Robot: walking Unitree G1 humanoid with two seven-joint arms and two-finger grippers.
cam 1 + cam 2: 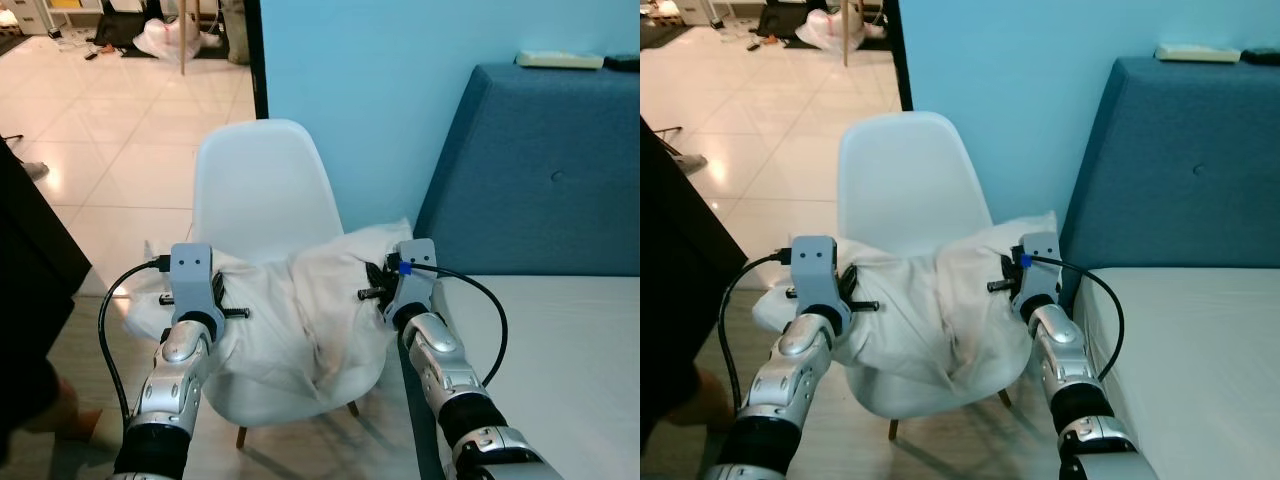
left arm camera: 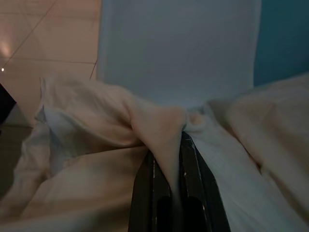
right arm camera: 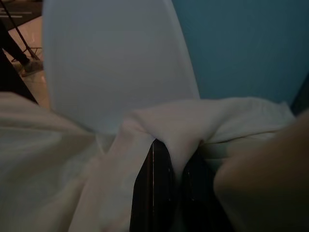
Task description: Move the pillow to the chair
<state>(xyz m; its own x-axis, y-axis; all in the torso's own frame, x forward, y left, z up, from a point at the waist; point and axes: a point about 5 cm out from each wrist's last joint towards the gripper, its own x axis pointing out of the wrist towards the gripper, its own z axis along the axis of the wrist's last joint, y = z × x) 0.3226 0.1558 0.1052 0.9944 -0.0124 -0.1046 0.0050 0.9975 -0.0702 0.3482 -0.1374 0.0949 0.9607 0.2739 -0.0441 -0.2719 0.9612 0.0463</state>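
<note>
The pillow [image 1: 300, 310] is soft, creased, matt off-white cloth. Under it the chair [image 1: 262, 185] is smooth white plastic with a dull sheen, on wooden legs. Beside the chair, the sofa [image 1: 540, 170] is matt blue fabric. Behind it, the floor [image 1: 110, 120] is glossy tile.

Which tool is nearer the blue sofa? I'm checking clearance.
Right. The right tool, pinching the pillow over the chair, sits beside the blue sofa; the left tool grips the pillow's far side.
</note>
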